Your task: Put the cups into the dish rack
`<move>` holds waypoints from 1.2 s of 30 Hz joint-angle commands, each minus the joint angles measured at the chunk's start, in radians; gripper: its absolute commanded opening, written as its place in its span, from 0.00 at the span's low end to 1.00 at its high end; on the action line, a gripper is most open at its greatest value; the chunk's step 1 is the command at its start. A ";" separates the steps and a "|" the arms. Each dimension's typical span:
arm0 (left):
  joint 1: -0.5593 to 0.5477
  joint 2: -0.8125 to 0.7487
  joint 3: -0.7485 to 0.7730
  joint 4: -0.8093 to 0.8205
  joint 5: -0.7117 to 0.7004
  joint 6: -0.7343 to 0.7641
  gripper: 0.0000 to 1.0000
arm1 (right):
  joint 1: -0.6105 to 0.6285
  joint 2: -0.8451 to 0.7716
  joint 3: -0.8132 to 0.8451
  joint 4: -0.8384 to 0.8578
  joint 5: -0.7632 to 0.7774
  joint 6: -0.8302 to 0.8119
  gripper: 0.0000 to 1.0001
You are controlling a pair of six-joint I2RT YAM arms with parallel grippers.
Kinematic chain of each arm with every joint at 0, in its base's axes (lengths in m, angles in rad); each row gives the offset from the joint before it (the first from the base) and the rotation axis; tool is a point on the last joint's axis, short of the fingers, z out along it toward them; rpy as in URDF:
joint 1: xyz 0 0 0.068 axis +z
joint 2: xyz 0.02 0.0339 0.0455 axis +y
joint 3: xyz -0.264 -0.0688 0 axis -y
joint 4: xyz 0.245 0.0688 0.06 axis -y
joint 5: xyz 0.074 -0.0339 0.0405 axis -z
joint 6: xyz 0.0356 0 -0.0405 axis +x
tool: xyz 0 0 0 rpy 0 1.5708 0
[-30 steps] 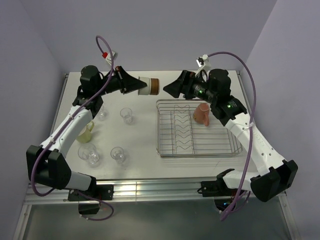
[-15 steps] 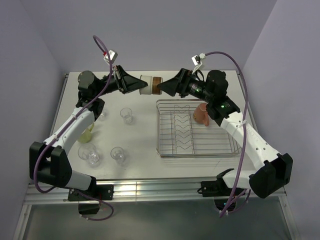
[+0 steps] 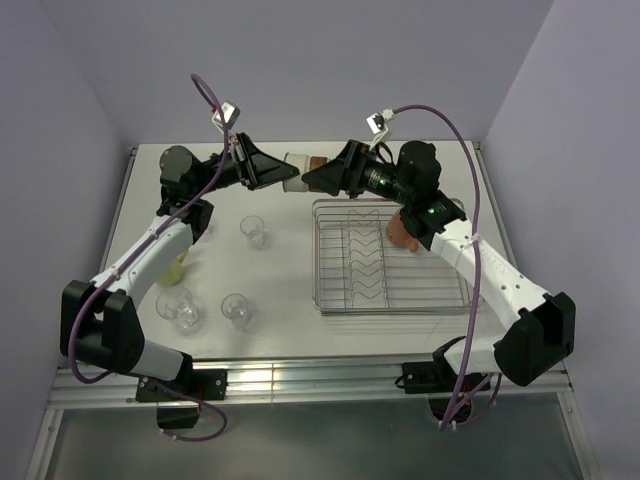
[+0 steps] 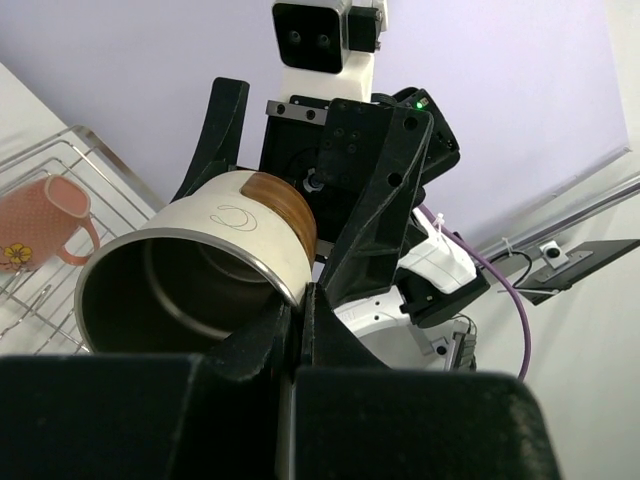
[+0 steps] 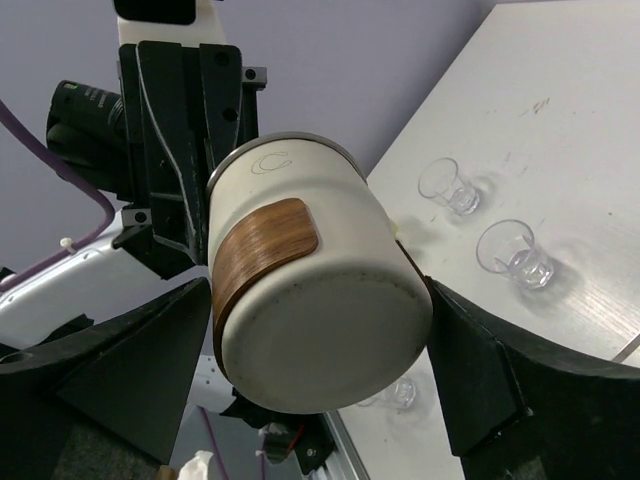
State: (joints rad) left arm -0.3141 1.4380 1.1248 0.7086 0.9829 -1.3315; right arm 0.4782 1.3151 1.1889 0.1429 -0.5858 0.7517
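Observation:
My left gripper (image 3: 285,173) is shut on the rim of a cream metal cup with a brown band (image 3: 299,160) and holds it on its side in the air, behind the dish rack's (image 3: 392,305) far left corner. In the left wrist view the jaws (image 4: 300,300) pinch the rim of the cup (image 4: 235,235). My right gripper (image 3: 312,174) is open, its fingers on either side of the cup's base (image 5: 315,330). The right finger looks to be touching the cup; the left stands off. A pink mug (image 3: 402,230) lies in the rack.
A pale yellow-green mug (image 3: 175,266) and several clear tumblers (image 3: 253,230) (image 3: 237,310) (image 3: 178,307) stand on the table's left half. The rack's zigzag dividers (image 3: 366,258) run down its left half. Both arms meet above the table's far edge.
My right gripper has moved left until its open fingers straddle the cup's base. My left gripper has shifted the cup slightly right and tilted it towards the right gripper.

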 commanded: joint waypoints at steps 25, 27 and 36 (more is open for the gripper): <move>0.050 -0.088 0.076 -0.438 -0.151 0.346 0.60 | -0.012 -0.123 0.124 -0.392 0.331 -0.155 0.06; 0.060 -0.106 0.125 -0.672 -0.225 0.461 0.59 | -0.027 -0.146 0.156 -0.477 0.435 -0.189 0.06; 0.056 -0.249 0.127 -1.129 -0.541 0.771 0.59 | -0.303 -0.154 0.192 -0.881 0.826 -0.278 0.06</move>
State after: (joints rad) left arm -0.2546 1.2499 1.2736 -0.2634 0.5705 -0.7208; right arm 0.2481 1.1713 1.3563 -0.5865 0.0467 0.5285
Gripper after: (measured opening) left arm 0.587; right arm 0.791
